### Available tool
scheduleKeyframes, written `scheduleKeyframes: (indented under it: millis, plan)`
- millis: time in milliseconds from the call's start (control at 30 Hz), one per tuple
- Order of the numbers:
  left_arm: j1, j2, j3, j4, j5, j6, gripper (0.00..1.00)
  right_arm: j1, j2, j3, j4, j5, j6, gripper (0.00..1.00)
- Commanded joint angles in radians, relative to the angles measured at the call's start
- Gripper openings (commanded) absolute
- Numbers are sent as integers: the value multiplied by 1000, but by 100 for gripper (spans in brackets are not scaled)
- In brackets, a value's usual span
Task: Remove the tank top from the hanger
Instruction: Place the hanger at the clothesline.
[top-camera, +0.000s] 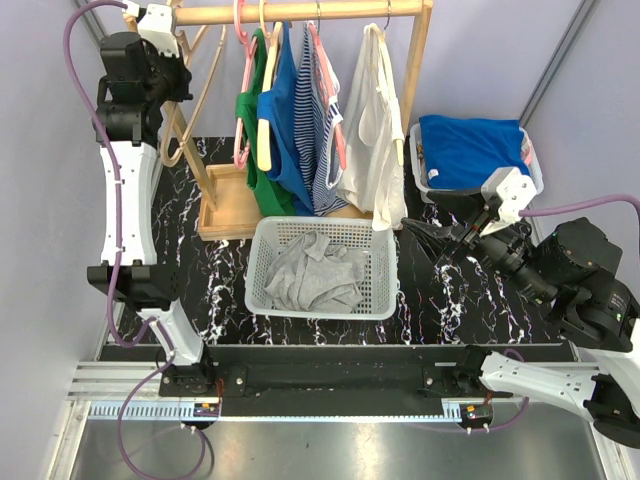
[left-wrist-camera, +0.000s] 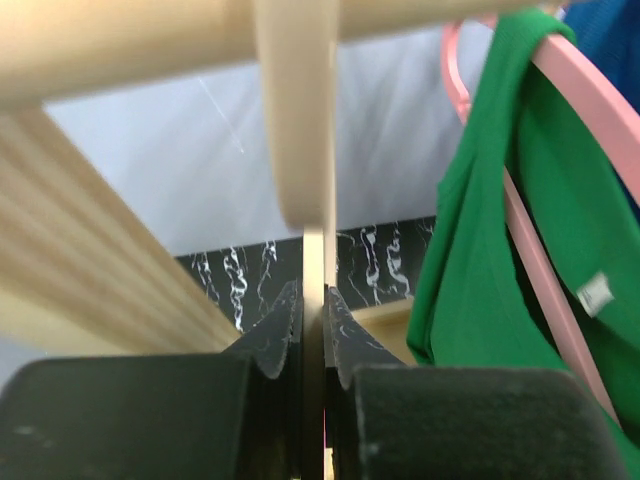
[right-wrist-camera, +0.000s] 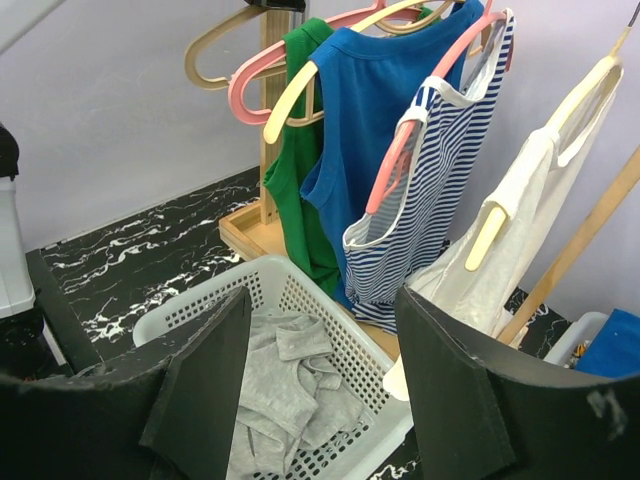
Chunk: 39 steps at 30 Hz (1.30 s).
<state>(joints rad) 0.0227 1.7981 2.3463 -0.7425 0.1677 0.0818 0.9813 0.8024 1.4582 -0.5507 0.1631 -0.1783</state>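
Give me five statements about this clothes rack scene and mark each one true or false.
1. The left gripper is shut on a bare wooden hanger. True.
2. The basket holds a blue garment. False: a grey garment lies in it.
3. The right gripper is open and holds nothing. True.
4. The white tank top lies in the basket. False: it hangs on the rack.
5. The striped tank top hangs between the blue tank top and the white tank top. True.
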Motion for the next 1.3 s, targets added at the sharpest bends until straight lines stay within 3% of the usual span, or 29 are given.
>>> scheduleKeyframes:
  millis: [0,367,433,467,533,567,633,767,933,1067,1267]
  plan:
    - [5,9,-18,42,-45,12,0,-1,-8,2,18,-20,26,66]
    - [3,-26,-38,49,-36,7,3,0,-11,-6,20,-20,39,66]
    - [3,-52,-57,49,-45,7,26,-1,-9,-7,17,-11,37,66]
    - [3,-66,-70,49,-43,4,51,-1,-6,-7,18,-8,36,66]
    - [3,-121,-131,64,-45,4,66,-1,-5,-7,18,3,34,67]
    - [3,-143,-162,75,-45,7,86,-1,0,-6,17,6,30,67]
    - [3,-219,-220,109,-46,15,97,-1,7,-4,18,12,30,68]
    - [3,-338,-347,143,-37,29,99,-1,24,-4,23,13,30,68]
    - [-18,-474,-397,202,-39,65,99,-1,37,-10,32,10,31,68]
    - [-139,-526,-426,255,-48,96,99,-1,47,-25,50,24,39,68]
    - [-308,-476,-450,270,-73,99,99,-1,81,-88,107,68,75,68]
